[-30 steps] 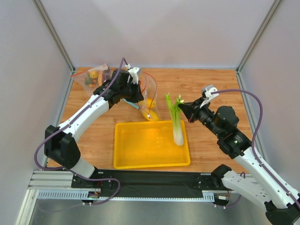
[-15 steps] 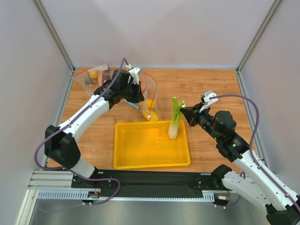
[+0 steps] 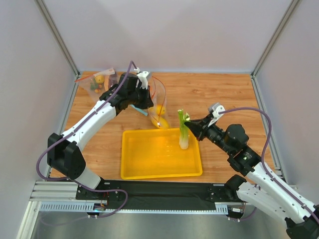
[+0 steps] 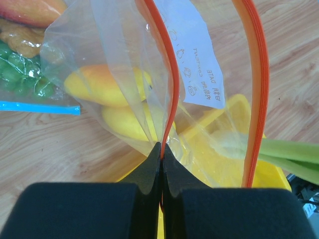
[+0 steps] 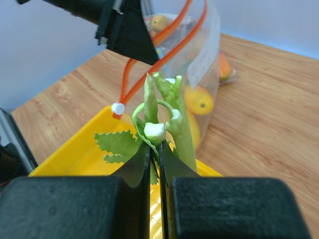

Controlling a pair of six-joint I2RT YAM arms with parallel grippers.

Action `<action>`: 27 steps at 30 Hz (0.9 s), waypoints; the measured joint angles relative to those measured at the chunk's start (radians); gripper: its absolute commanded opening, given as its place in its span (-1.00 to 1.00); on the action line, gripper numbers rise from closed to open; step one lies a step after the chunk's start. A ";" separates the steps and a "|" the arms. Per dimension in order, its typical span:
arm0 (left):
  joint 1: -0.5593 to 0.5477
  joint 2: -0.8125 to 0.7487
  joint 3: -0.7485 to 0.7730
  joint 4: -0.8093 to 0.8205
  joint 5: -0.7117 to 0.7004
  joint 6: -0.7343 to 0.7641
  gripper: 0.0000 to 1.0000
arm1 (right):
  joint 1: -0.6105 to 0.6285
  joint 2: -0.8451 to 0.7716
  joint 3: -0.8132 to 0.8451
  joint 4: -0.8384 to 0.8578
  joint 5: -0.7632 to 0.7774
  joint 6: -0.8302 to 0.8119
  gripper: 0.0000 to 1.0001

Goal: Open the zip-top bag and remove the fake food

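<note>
Left end effector (image 4: 162, 147) pinched zip-top bag (image 3: 158, 97) rim behind yellow tray (image 3: 124, 155); right end effector (image 5: 154, 147) clamped celery stalk (image 3: 183, 133) upright over tray; fruits (image 4: 107, 85) inside bag; smaller bags (image 3: 97, 82) behind-left.

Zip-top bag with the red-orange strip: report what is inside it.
The zip-top bag holds two yellow fruits. Nothing else shows; its label and creases cover part.

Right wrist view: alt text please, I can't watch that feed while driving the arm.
The right gripper is shut on the leafy top of the celery stalk, with the yellow tray beneath. Behind it, the left gripper pinches one lip of the open zip-top bag, which holds yellow-orange fruit.
</note>
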 measured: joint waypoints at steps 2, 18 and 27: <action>0.000 0.000 0.000 -0.001 0.000 0.001 -1.00 | 0.024 0.002 -0.015 0.025 -0.016 0.002 -0.99; 0.000 0.000 0.000 -0.003 0.000 0.002 -1.00 | 0.354 0.216 -0.114 0.238 -0.016 0.069 -0.99; 0.000 0.000 0.001 -0.005 -0.001 0.004 -1.00 | 0.442 0.526 -0.058 0.356 -0.010 0.103 -0.99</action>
